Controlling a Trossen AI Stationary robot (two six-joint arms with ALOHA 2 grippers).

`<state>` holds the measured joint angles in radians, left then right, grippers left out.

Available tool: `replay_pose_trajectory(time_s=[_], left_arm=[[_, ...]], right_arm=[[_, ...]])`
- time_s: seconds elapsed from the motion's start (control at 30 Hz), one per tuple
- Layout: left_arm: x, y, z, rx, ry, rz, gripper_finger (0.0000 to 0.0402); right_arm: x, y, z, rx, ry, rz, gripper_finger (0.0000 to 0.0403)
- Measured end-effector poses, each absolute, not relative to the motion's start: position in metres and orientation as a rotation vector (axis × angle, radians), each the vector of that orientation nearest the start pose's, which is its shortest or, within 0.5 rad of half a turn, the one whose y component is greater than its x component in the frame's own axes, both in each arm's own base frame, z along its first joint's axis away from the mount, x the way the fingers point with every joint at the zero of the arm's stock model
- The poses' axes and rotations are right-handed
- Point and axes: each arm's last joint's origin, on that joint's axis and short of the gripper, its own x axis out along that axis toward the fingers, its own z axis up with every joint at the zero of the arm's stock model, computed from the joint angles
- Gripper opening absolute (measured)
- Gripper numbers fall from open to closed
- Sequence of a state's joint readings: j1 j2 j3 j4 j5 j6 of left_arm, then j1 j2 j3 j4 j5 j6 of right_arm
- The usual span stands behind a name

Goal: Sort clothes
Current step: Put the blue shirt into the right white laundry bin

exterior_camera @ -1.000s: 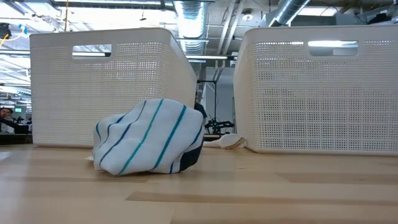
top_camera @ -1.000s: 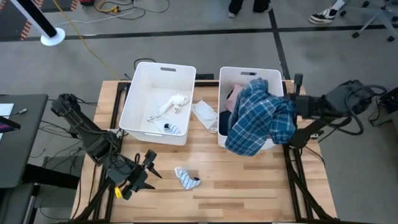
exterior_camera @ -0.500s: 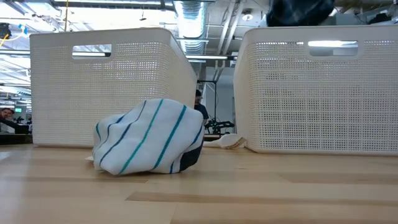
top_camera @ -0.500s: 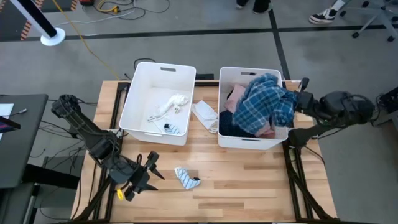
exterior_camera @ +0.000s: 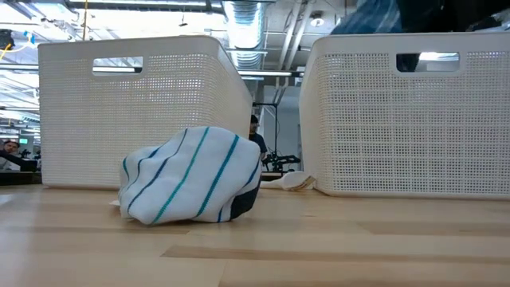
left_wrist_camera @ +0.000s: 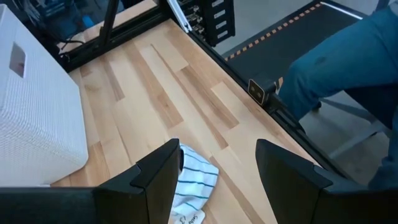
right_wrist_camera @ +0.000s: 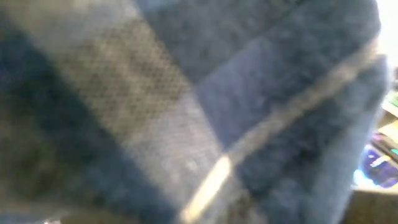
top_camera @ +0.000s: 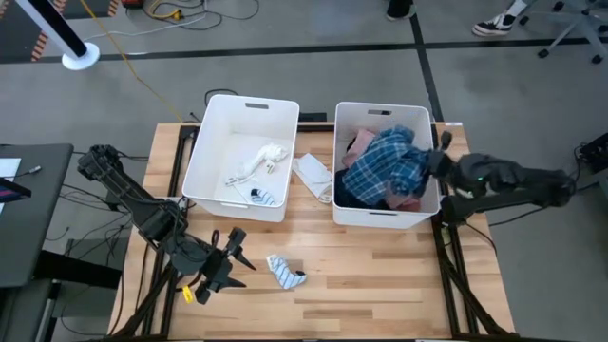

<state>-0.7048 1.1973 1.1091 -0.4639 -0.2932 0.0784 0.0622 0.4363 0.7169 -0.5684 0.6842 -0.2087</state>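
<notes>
A blue-white striped sock lies loose on the wooden table near its front; it also shows in the low view and the left wrist view. My left gripper is open and empty just left of this sock, and its fingers stand apart above the table. The blue plaid garment lies heaped in the right white tub, on top of pink cloth and dark cloth. My right gripper is at that tub's right rim, against the plaid, which fills the right wrist view.
The left white tub holds a white sock and a striped sock. A white garment lies on the table between the tubs. Bare wood runs along the table's front. A person's legs show beyond the table edge.
The plaid garment hung over the right tub's near wall; it has been drawn up and back and now lies gathered inside the tub. My right arm has sunk toward the tub's right rim. My left gripper has edged toward the striped sock.
</notes>
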Motion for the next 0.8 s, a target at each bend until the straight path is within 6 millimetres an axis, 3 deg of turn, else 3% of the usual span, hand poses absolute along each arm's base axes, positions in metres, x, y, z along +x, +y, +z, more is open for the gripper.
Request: replay_pose_trajectory(time_s=[0.23,0.8], left_arm=[[0.199,-0.159,0.338,0.339,0.467,-0.421,0.0206],[0.199,-0.159,0.338,0.334,0.469,-0.426,0.0206]], right_arm=[[0.109,-0.013,0.282,-0.29,0.398,-0.481,0.0031],[0.155,-0.026,0.228,-0.179,0.512,-0.378,0.0034]])
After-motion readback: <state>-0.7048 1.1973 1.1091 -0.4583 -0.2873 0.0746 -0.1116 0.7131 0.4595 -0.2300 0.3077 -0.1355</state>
